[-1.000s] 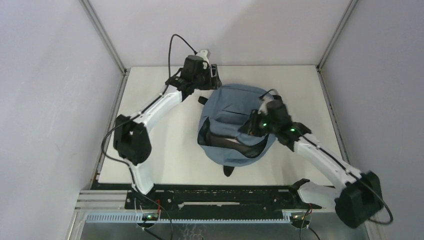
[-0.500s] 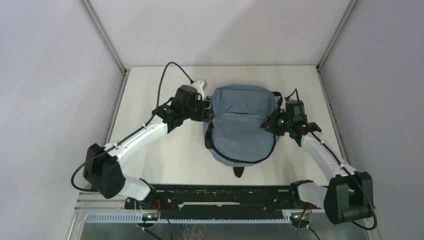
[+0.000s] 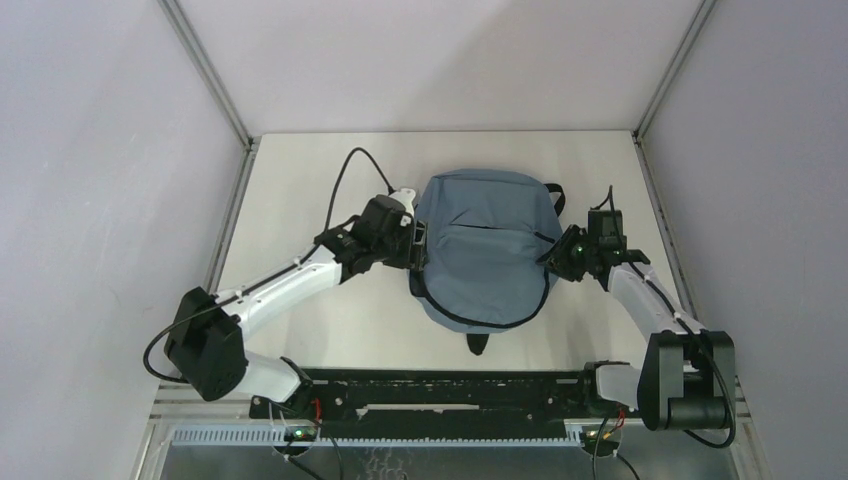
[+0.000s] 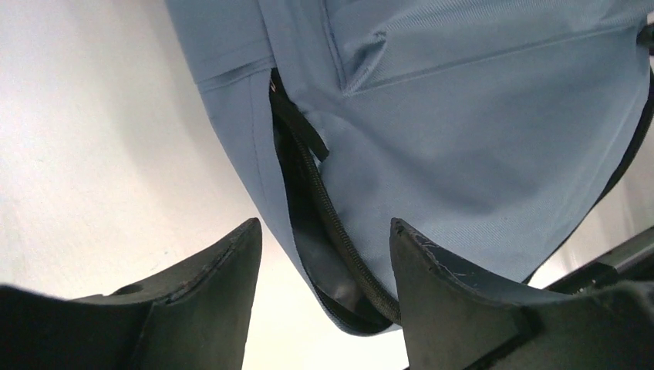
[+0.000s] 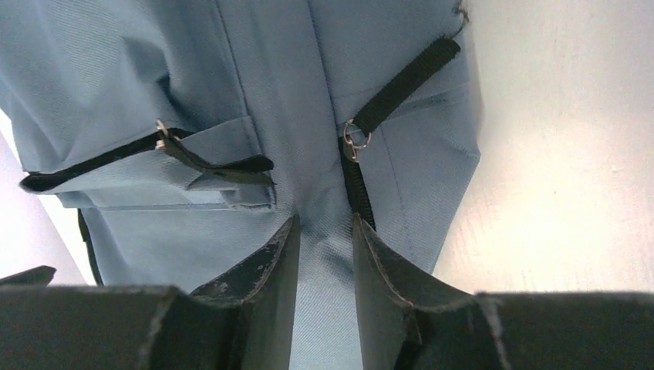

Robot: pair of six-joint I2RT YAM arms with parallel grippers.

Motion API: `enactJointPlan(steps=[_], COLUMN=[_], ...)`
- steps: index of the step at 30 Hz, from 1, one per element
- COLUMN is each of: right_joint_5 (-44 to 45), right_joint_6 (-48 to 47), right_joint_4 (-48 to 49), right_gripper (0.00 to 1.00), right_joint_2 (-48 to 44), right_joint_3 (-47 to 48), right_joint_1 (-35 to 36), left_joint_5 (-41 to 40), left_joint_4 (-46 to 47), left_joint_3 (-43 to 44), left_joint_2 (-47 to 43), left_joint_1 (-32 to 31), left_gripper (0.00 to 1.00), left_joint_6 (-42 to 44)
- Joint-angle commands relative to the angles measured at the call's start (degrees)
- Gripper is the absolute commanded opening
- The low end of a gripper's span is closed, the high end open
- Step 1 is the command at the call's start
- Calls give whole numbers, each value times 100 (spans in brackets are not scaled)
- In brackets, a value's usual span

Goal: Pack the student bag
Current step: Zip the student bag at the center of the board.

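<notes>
From above, the student bag (image 3: 485,250) lies flat in the middle of the white table (image 3: 300,190). The left gripper (image 3: 417,245) is at its left edge and the right gripper (image 3: 553,258) at its right edge — one on each side.

Left wrist view: the fingers (image 4: 204,285) are spread wide, and the bag's open black zipper (image 4: 328,208) runs down between them.

Right wrist view: the two fingers (image 5: 258,270) stand close together with blue cloth in the thin gap — I cannot tell if they pinch it. A black strap (image 5: 405,81) with a metal ring (image 5: 352,141) sits just above.
</notes>
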Motion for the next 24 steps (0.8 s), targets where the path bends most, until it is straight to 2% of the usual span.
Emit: enactJointPlan(steps=[1,8,14,24], right_joint_5=[-126,-119,-139,-210], right_joint_6=[161,197,179,215], right_joint_4=[223,243,214,260], right_gripper=[39,39,39,39], right_joint_2=[57,-13,-16,67], right_joint_3=[-26,-27,-27,-27], right_joint_1=[4,4,4,4], left_joint_5=[-374,-627,-925,-844], left_joint_4=[261,214,290,117], left_joint_3=[116,760,977,1394], left_joint_2=[78,877,1200,1675], left_joint_1=[17,18,14,11], left_gripper=[65,52,39,37], left_joint_6=[40,-395,-878,-835])
